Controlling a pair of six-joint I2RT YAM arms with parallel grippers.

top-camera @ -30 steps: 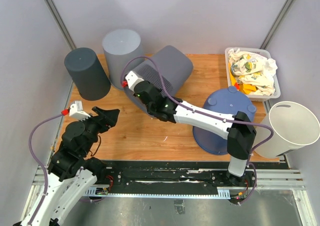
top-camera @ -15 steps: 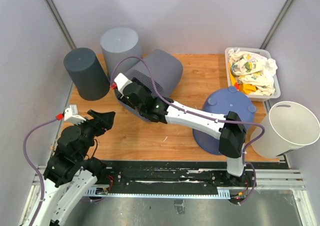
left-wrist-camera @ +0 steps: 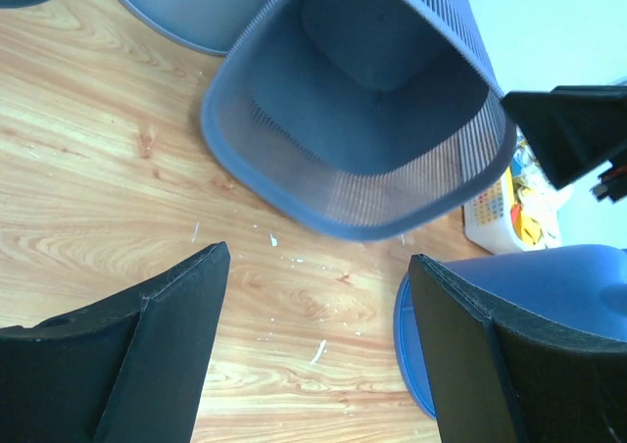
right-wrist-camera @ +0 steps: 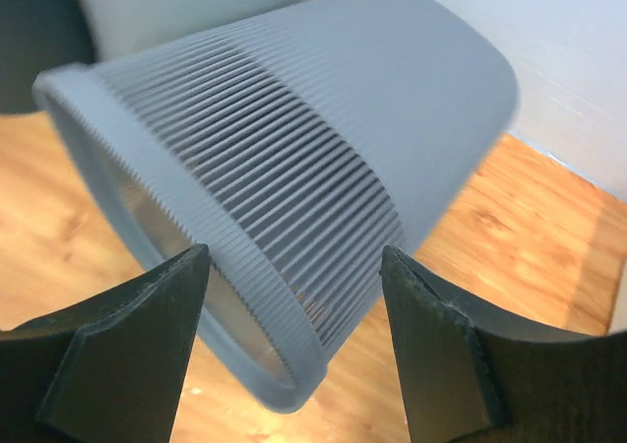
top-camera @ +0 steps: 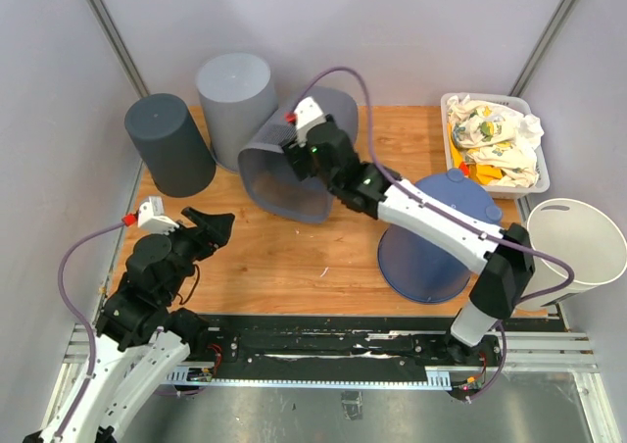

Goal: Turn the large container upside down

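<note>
The large container (top-camera: 328,120) is a ribbed grey-blue bin lying tilted on its side, its open mouth (top-camera: 279,183) facing the near left. My right gripper (top-camera: 299,159) hovers just above its rim, open, with nothing between the fingers. In the right wrist view the container (right-wrist-camera: 294,169) lies below and beyond the gripper (right-wrist-camera: 294,365), apart from both fingers. My left gripper (top-camera: 211,229) is open near the front left of the table. In its view the container (left-wrist-camera: 362,100) shows its hollow inside ahead of the gripper (left-wrist-camera: 313,355).
A dark grey bin (top-camera: 168,144) and a light grey bin (top-camera: 235,95) stand upside down at the back left. A blue bin (top-camera: 436,237) stands upside down under my right arm. A white bin (top-camera: 573,252) and a white basket of bags (top-camera: 493,141) are at the right.
My right gripper has let go of the container's rim, opened, and lifted back over it. The container swung so its mouth faces the near left. The left arm barely moved.
</note>
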